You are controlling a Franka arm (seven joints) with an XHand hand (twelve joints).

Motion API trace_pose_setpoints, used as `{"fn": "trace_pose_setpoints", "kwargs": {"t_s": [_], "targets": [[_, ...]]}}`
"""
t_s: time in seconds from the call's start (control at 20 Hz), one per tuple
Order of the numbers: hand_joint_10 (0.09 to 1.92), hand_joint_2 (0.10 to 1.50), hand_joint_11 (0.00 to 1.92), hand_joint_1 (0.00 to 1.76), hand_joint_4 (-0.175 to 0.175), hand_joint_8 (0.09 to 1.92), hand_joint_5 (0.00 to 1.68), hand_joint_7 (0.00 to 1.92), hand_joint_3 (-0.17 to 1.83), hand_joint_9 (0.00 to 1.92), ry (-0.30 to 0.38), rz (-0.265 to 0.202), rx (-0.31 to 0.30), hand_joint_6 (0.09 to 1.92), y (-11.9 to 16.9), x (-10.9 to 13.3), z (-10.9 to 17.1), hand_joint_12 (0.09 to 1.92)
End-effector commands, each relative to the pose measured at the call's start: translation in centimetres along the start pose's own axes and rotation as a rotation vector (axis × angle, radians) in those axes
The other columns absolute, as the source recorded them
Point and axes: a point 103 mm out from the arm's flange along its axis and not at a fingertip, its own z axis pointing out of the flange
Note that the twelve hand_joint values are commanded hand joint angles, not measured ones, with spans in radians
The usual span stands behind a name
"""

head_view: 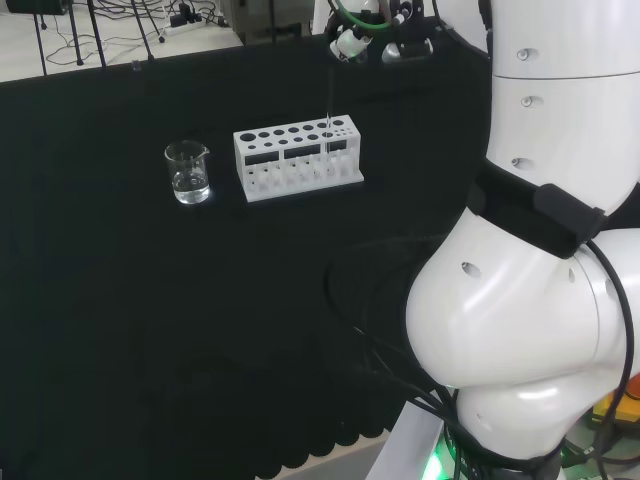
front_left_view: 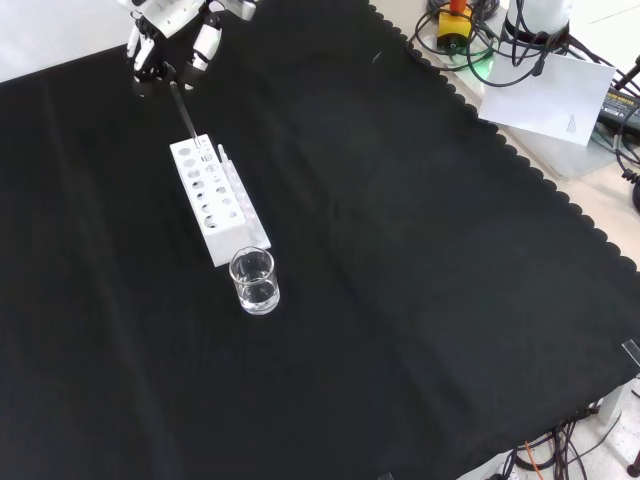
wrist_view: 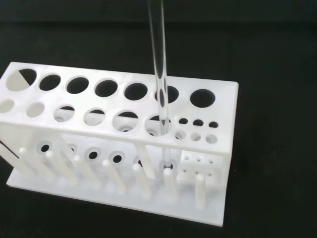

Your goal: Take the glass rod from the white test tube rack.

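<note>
One rod not yet gripped at its top, its foot in the rack

One clear glass rod (wrist_view: pixel 159 74) is seen standing nearly upright in the white rack (wrist_view: pixel 119 106), passed down through one of the large holes of the front row, next to the block of small holes at that end. In the wrist view its lower end is seen through the rack's open side, close to the base plate, behind the row of white pegs (wrist_view: pixel 141 181) at the rack's near edge; whether it touches the plate cannot be told.

In the front view the hand (front_left_view: pixel 170 40) is seen at the top left, above the far end of the rack (front_left_view: pixel 212 200), and the rod (front_left_view: pixel 185 112) runs from its fingertips down to that end. The fingers (front_left_view: pixel 203 45) are still apart near the rod's top, so the rod is not yet pinched by the hand. In the head view the hand (head_view: pixel 352 42) is seen above the rack's right end, with the rod (head_view: pixel 329 95) showing as a thin line down to the rack (head_view: pixel 297 158).

The rack stands on the counter (front_left_view: pixel 420 300), which is covered with black cloth. A small glass beaker (head_view: pixel 188 172) stands just beside the rack's other end, apart from it, at the left in the head view and nearer in the front view (front_left_view: pixel 254 281). A little clear liquid appears to lie in its bottom.
</note>
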Motion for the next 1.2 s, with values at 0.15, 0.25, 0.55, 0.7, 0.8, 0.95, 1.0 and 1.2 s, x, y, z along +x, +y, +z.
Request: {"fn": "trace_pose_setpoints", "kwargs": {"t_s": [0.15, 0.25, 0.55, 0.7, 0.8, 0.95, 1.0, 1.2], "targets": [[0.91, 1.18, 0.75, 0.75, -0.169, 0.99, 0.48, 1.14, -0.17, 1.16, -0.008, -0.031, -0.001, 0.71, 0.82, 1.24, 0.75, 1.26], [0.92, 1.17, 0.81, 0.78, -0.174, 0.99, 0.51, 1.18, -0.17, 1.22, -0.020, -0.036, -0.005, 0.75, 0.89, 1.54, 0.85, 1.23], [0.94, 1.15, 1.03, 0.88, -0.175, 0.97, 0.66, 1.32, -0.17, 1.38, -0.020, -0.032, -0.005, 0.81, 0.73, 1.03, 0.86, 1.15], [0.94, 1.14, 1.07, 0.90, -0.175, 0.96, 0.69, 1.35, -0.17, 1.41, -0.020, -0.034, -0.014, 0.82, 0.68, 0.85, 0.79, 1.13], [0.93, 1.14, 1.09, 0.91, -0.175, 0.95, 0.70, 1.36, -0.17, 1.43, -0.018, -0.041, -0.021, 0.83, 0.66, 0.96, 0.76, 1.12], [0.90, 1.14, 1.13, 0.93, -0.175, 0.93, 0.73, 1.39, -0.17, 1.47, -0.023, -0.049, -0.031, 0.83, 0.75, 1.30, 0.76, 1.10], [0.90, 1.14, 1.14, 0.94, -0.175, 0.92, 0.74, 1.40, -0.17, 1.48, -0.024, -0.051, -0.033, 0.83, 0.78, 1.39, 0.80, 1.10], [0.88, 1.14, 1.19, 0.97, -0.175, 0.90, 0.80, 1.44, -0.17, 1.51, -0.028, -0.061, -0.038, 0.82, 0.95, 1.80, 1.04, 1.08]]}}
